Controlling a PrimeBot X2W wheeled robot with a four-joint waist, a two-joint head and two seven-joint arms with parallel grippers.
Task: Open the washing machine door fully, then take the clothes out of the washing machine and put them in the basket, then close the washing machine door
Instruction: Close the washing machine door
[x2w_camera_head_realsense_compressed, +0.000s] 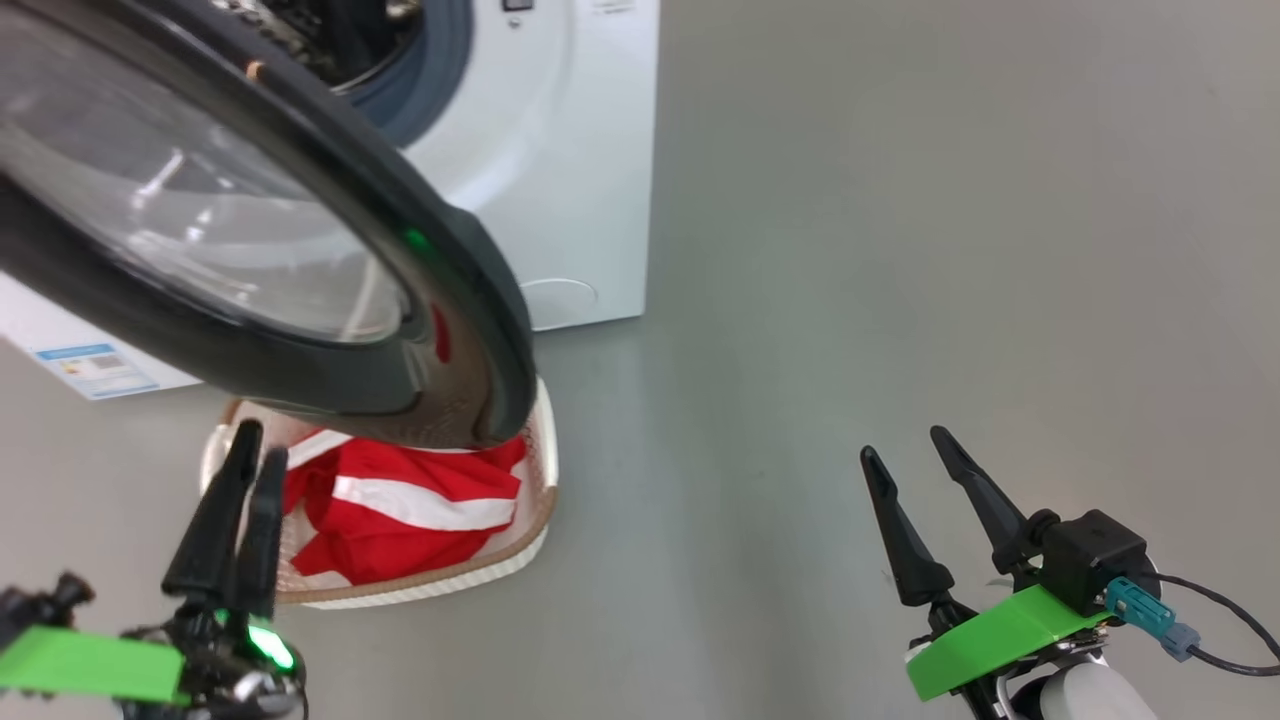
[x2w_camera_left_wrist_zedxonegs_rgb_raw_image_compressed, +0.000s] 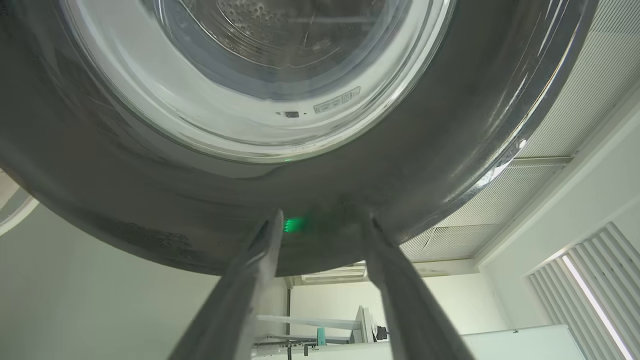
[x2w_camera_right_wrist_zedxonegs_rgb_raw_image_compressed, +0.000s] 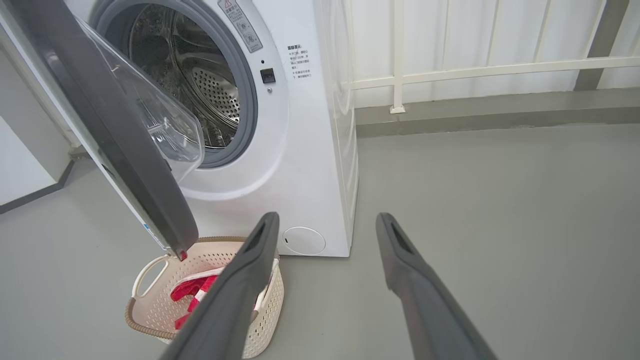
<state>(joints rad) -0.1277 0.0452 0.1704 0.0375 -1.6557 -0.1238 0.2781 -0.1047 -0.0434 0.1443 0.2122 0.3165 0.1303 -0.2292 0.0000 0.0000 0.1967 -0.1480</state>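
1. Door (x2w_camera_head_realsense_compressed: 470, 300): wide glossy black rim around a bulging clear glass bowl. It is swung out from the machine (x2w_camera_head_realsense_compressed: 560, 150), and its lower edge hangs over the basket (x2w_camera_head_realsense_compressed: 520, 545).
2. Machine: white, boxy front-loader. A grey-blue rubber gasket (x2w_camera_right_wrist_zedxonegs_rgb_raw_image_compressed: 246, 100) rings a perforated steel drum (x2w_camera_right_wrist_zedxonegs_rgb_raw_image_compressed: 212, 92). A round flap (x2w_camera_right_wrist_zedxonegs_rgb_raw_image_compressed: 303, 241) sits low on the front.
3. Basket: cream perforated plastic, a rounded rectangle with a brown woven-look rim and a white loop handle. It stands on the smooth grey floor (x2w_camera_head_realsense_compressed: 900, 250) just in front of the machine.
4. Clothes (x2w_camera_head_realsense_compressed: 400, 510): red fabric with white stripes, crumpled inside the basket.
5. Left gripper (x2w_camera_head_realsense_compressed: 260, 442): dark tapered fingers parted, nothing between them. The tips point at the door's black rim and are close to it; cannot tell if they touch.
6. Right gripper (x2w_camera_head_realsense_compressed: 904, 445): fingers spread wide and empty, over bare floor well right of the basket.
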